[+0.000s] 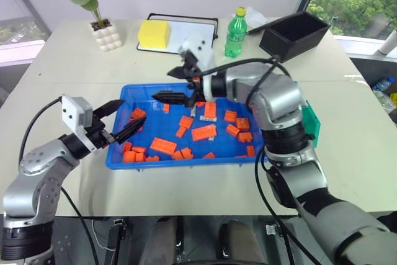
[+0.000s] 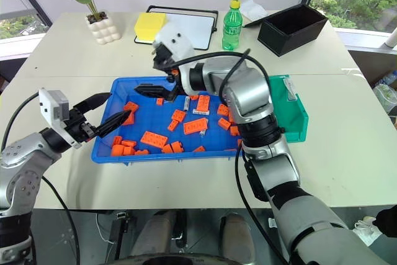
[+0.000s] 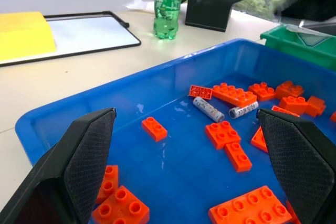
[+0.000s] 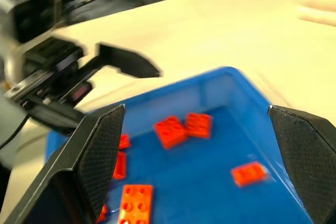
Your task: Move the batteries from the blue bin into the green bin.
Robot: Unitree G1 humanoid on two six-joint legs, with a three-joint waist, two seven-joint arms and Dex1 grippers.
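1. Two batteries [image 3: 209, 109] lie on the floor of the blue bin [image 1: 127, 100], near its middle toward the far side, their ends angled toward each other among scattered orange blocks [image 1: 204, 132]. In the head views they show as small pale slivers beside the blocks, and I cannot tell there whether they touch.
2. The blue bin sits in the middle of the pale table [image 1: 62, 60]. The green bin [image 2: 296, 116] stands just beside its right end, largely hidden behind the right arm; what lies in it cannot be made out.
3. The right gripper [image 1: 175, 85] hangs above the far left part of the blue bin, pointing left, its jaws spread wide with nothing between them.
4. The left gripper [image 1: 119, 118] hovers at the bin's left rim, pointing in over the blocks, its jaws likewise wide apart and holding nothing.
5. Farther back on the table stand a green bottle [image 1: 236, 32], a black box [image 1: 293, 34], a yellow sponge [image 1: 153, 32] on a black-framed board [image 1: 192, 32], and a potted plant [image 1: 105, 34].
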